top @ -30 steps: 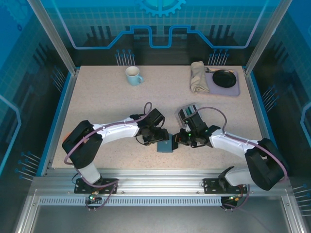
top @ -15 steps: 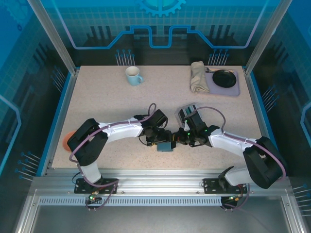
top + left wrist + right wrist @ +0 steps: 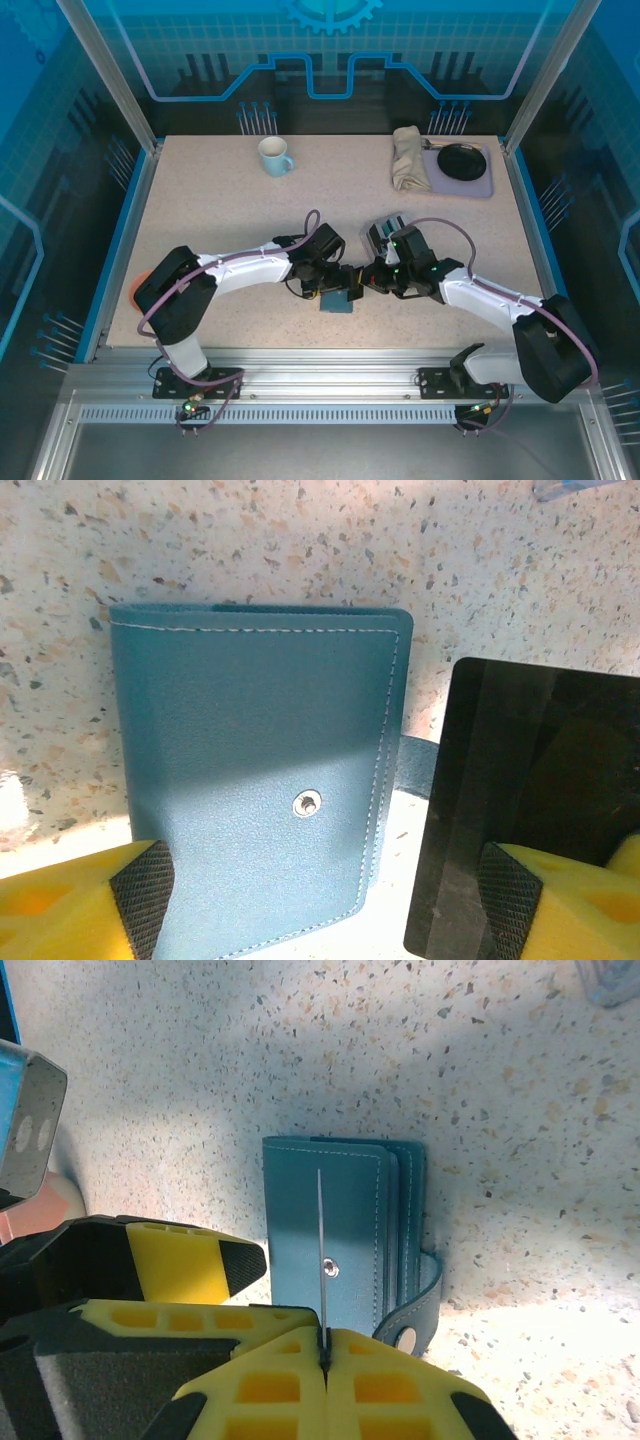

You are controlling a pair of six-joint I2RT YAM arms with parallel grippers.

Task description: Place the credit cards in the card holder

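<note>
Well, the teal card holder [image 3: 250, 770] lies folded. The right gripper [image 3: 323, 1345] pinches a dark card [image 3: 530, 780] edge-on, the left gripper [image 3: 325, 880] spread wide.

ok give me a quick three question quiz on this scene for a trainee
1. True or false: the card holder lies folded shut on the table.
2. Which tool grips the dark card?
3. Fill in: the holder's strap is ___ (fastened/unfastened).
Key: 1 true; 2 the right tool; 3 unfastened.
</note>
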